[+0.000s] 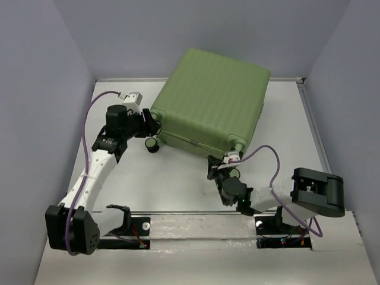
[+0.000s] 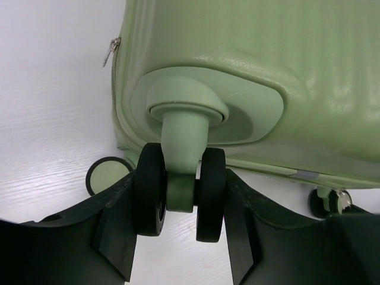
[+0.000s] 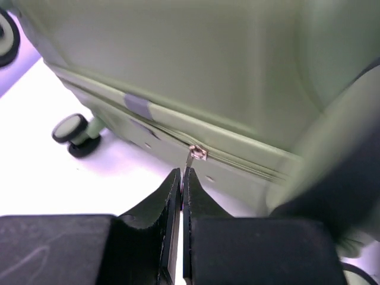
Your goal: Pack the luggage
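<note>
We are looking at the luggage (image 1: 211, 98), which is lying flat and closed on the table (image 1: 178, 184), in the far middle part. Its light-green hard shell is showing long ribs on the top side, and the zipper seam is running along the near side. A small grey tab (image 3: 139, 105) is sitting on this seam; it is too blurred for us to read anything on it. Black wheels with green hubs are standing out at the near corners. The left gripper (image 2: 181, 199) is holding the double wheel (image 2: 150, 190) at the near-left corner, with the jaws partly apart and one finger against each outer side. A second wheel (image 1: 153, 145) is resting on the table just beside it. The right gripper (image 3: 183, 173) is pressed narrow, and its tips are pinching the lower end of the pull (image 3: 190, 159), close to the near-right corner.
</note>
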Action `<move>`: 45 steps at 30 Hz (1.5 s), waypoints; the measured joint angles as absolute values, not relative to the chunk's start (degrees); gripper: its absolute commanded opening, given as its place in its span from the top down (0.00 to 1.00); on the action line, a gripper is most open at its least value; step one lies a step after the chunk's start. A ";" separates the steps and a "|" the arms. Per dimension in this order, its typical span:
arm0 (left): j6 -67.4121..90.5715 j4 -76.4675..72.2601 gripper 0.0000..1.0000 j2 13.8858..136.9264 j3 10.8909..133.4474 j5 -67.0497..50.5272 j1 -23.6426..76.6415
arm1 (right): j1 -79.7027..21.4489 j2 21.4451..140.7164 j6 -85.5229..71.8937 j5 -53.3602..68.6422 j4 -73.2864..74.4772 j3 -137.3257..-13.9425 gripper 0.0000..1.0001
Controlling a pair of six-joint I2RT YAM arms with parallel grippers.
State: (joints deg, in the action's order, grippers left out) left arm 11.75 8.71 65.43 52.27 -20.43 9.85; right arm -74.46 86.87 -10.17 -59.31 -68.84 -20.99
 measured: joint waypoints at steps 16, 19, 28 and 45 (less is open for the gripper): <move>32.60 -4.36 0.94 34.46 25.98 -11.05 22.96 | -64.66 98.72 -16.84 -20.97 -33.82 -57.49 0.93; 35.03 -3.42 0.94 31.88 24.36 -9.52 24.64 | -64.97 98.04 -18.06 -18.61 -34.68 -55.35 0.93; 47.33 -8.01 0.94 36.49 24.03 -8.05 39.42 | -68.18 76.42 -26.57 -17.43 -28.75 -31.81 0.75; 50.61 -10.98 0.94 37.95 24.01 -3.55 46.22 | -48.12 54.24 -22.79 -32.10 18.79 -66.11 0.00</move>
State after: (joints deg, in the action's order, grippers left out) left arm 50.61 -10.98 37.95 24.01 -3.55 46.22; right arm -48.12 54.24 -22.79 -32.10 18.79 -66.11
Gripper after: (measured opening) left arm 0.629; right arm 0.994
